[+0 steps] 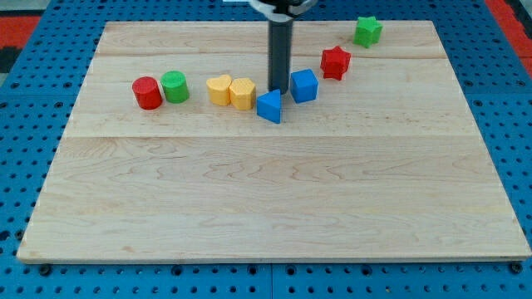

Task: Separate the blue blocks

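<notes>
Camera view showed my tip [278,90] planted on the bench [274,208], in the narrow gap between the two blue blocks. The blue triangular block [269,106] lay just to the near left of the tip, seemingly touching it or nearly so, and the blue cube [304,85] sat just to its right, slightly farther back. The two blues were close together but not quite touching.

To do this step well, I judged the tip should stay in that gap and press on one block only, either sliding the triangular block toward the open near side or driving the cube off to the right. Pushing the triangle leftward looked risky, since the yellow block [243,94] stood just beside it, with a second yellow heart-like block [219,89] touching that one; a push that way would likely bundle them together. Pushing the cube far and right risked meeting the red star-shaped block [335,62]. The broad empty near half of the bench seemed the safest direction.

As for fingers, the arm had none: it ended in a plain rod that held nothing and could only push.

Well to the left stood a red cylinder [147,92] and a green cylinder [174,86], side by side, and a green star-like block [367,31] lay at the far right.
</notes>
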Motion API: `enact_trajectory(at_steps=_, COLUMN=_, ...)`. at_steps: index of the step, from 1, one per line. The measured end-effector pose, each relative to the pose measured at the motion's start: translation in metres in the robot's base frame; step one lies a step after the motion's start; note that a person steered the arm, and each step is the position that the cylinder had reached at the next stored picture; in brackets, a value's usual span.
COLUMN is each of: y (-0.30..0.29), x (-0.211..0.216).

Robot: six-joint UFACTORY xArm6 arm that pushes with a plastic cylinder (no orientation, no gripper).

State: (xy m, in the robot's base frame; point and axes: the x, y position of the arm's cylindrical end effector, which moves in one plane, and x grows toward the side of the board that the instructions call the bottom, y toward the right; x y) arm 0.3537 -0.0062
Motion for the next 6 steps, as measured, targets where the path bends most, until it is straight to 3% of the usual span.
enact_trajectory(at_steps=2, y=0.014, x=0.023)
enact_trajectory(at_steps=3, y=-0.008, x=0.033)
enact_trajectory(at_steps=6, y=0.085, x=0.037)
